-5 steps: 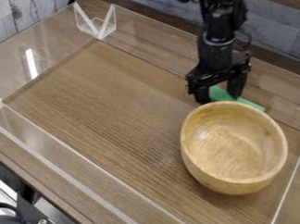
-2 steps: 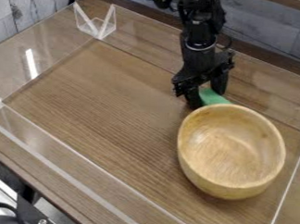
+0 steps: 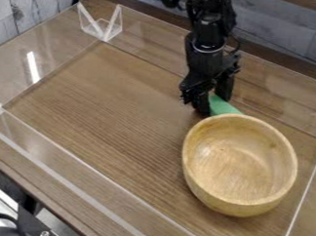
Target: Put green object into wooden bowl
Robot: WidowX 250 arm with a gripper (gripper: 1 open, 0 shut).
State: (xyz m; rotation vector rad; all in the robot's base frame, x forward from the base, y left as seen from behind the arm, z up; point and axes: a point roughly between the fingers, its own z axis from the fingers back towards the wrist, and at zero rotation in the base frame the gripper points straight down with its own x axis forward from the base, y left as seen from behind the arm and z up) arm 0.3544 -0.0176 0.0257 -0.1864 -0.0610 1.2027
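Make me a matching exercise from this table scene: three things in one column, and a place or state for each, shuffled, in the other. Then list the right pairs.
Things:
1. green object
2. wooden bowl
3. gripper

Places or states:
A. round and empty, nearest the camera
B. black, pointing down at the tabletop behind the bowl
C. lying between the fingers, against the bowl's far rim

Pairs: 1-C, 2-A, 3-B

Mint-green block [image 3: 224,106]; light tan, grained wooden bowl [image 3: 240,164]; black gripper [image 3: 206,97]; brown wood-grain table [image 3: 96,98].
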